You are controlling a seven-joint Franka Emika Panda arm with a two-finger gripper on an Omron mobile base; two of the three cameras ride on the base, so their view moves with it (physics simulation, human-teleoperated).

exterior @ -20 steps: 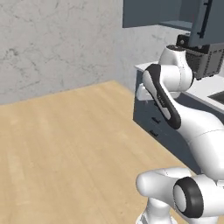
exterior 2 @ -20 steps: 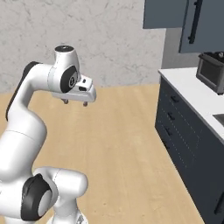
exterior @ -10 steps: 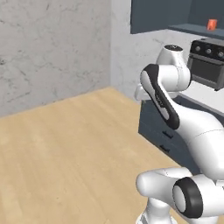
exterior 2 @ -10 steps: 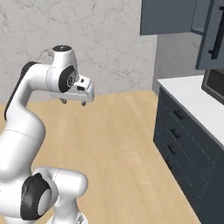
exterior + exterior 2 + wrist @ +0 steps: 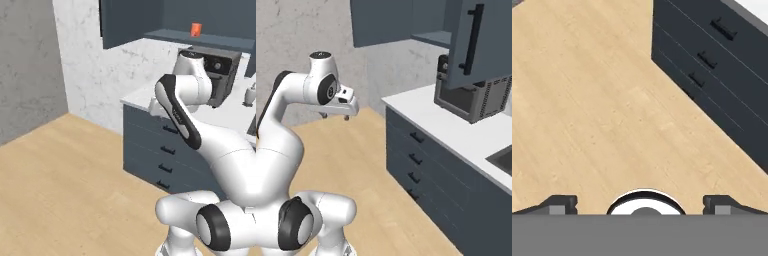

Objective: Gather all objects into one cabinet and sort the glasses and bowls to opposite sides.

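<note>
- The end effector [image 5: 335, 116] hangs with its fingers pointing down at the wood floor [image 5: 602, 115], its jaws spread wide and nothing between them.
- In the hand view the two dark fingertips [image 5: 559, 204] sit far apart at the bottom, over bare floor planks.
- It is held out in front of the drawer unit [image 5: 431, 175], well apart from the tabletop [image 5: 456, 131] and from everything on it.
- The drawer fronts [image 5: 712, 65] are dark slate-blue with short black pull handles, stacked one above another.
- The tabletop is white and runs along the marbled wall; a black oven [image 5: 468, 100] stands on it near the back edge.
- The cabinet [image 5: 150, 20] hangs on the wall above the oven, dark slate-blue, and it is open.
- Its door [image 5: 478, 42] is swung outward, flat-faced, with a long black vertical bar handle [image 5: 472, 39].
- Inside, a small bright orange mug [image 5: 196, 29] stands upright on the lower shelf [image 5: 170, 35], near the shelf's front edge.
- The mug is too small to make out its handle.
- At the right edge of the left base view a grey stand-like thing [image 5: 249, 96] sits on the tabletop beside the oven; I cannot tell what it is.
- A corner of a dark sink [image 5: 502, 159] is set into the tabletop at its right end.
</note>
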